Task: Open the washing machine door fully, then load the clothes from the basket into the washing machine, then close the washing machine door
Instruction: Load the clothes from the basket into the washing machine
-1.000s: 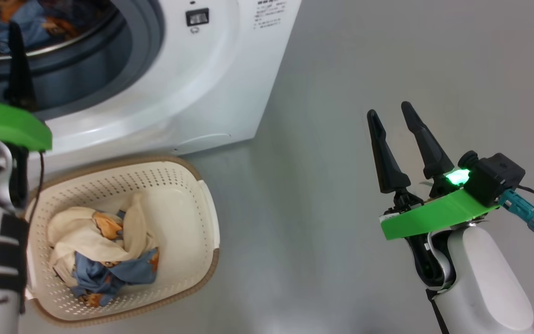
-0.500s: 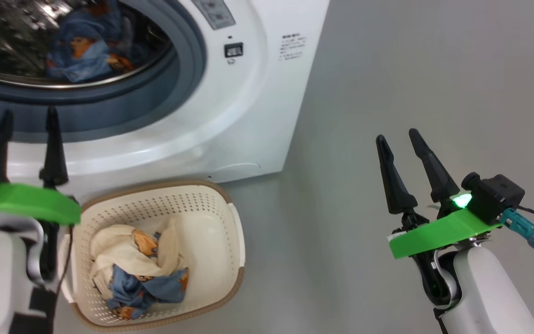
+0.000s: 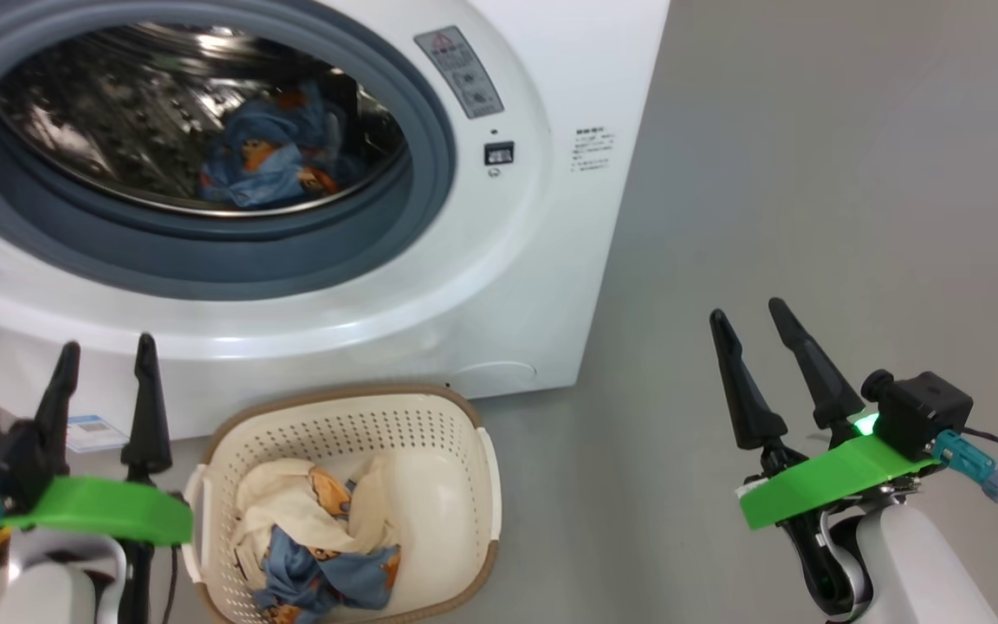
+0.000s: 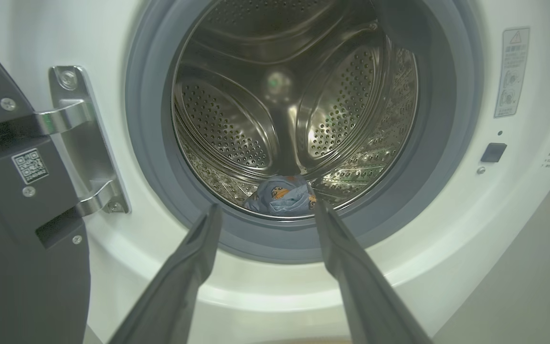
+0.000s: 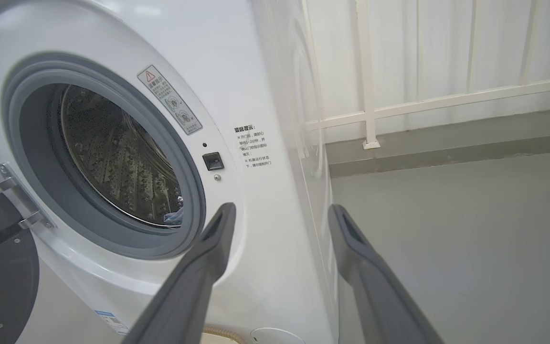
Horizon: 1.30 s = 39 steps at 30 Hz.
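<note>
The white washing machine (image 3: 508,286) stands with its black door (image 4: 17,263) swung open on steel hinges at the left. A blue printed garment (image 3: 269,165) lies at the bottom of the steel drum (image 4: 237,119). On the floor in front sits the cream basket (image 3: 334,395), holding cream and blue printed clothes (image 3: 317,537). My left gripper (image 3: 109,343) hangs open just left of the basket, pointing at the drum mouth, nothing between its fingers. Over bare floor to the right, my right gripper (image 3: 747,310) is open and empty.
Grey floor (image 3: 811,173) stretches to the right of the machine. A white railing (image 5: 423,100) on a low kerb runs behind it. A blue label (image 3: 92,431) sits at the machine's lower left corner, beside my left fingers.
The head camera has tilted up, bringing the whole drum into view. My left gripper has drawn back from the drum mouth to beside the basket. The right gripper stays open.
</note>
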Motion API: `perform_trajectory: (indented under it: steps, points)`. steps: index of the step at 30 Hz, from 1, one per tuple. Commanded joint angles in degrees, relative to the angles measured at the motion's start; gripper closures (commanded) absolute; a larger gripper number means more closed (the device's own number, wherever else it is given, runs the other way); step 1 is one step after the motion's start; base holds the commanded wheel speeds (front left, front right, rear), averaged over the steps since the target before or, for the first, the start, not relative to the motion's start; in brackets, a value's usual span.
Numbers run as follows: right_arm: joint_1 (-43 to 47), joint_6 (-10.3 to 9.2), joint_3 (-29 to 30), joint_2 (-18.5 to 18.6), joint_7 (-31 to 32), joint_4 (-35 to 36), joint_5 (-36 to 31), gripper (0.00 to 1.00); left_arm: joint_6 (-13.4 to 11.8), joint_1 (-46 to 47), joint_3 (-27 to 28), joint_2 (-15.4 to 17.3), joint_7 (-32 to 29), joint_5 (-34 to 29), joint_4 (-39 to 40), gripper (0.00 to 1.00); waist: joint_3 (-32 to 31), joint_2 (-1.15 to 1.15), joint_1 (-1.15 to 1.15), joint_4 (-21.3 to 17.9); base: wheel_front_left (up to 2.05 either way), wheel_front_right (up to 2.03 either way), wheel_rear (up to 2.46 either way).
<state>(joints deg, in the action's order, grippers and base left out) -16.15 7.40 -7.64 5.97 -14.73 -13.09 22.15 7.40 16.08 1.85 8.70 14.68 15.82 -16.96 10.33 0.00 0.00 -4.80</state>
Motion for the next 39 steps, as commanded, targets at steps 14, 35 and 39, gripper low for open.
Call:
perform_trajectory:
  steps: [14, 35, 39]
  points:
    - [3.5, 0.09, -1.3, 1.3, -0.3, 0.9, 1.5, 0.0, -1.1, -8.6, 3.7, -2.8, 0.3, -2.8, 8.5, 0.0, -4.5, 0.0, 0.0, 3.5, 0.0, 0.0, 0.0]
    - [2.9, 0.09, -1.0, 2.2, -0.3, 0.9, 1.1, 0.0, -0.7, -8.8, 4.1, -4.8, 0.3, -3.3, 9.2, 0.0, -3.9, 0.0, 0.0, 4.1, 0.0, 0.0, 0.0]
    - [2.9, 0.09, -1.1, 2.1, -0.3, 0.9, 1.0, 0.0, -0.6, -8.3, 3.8, -5.0, 0.3, -3.2, 8.9, 0.0, -3.7, 0.0, 0.0, 4.1, 0.0, 0.0, 0.0]
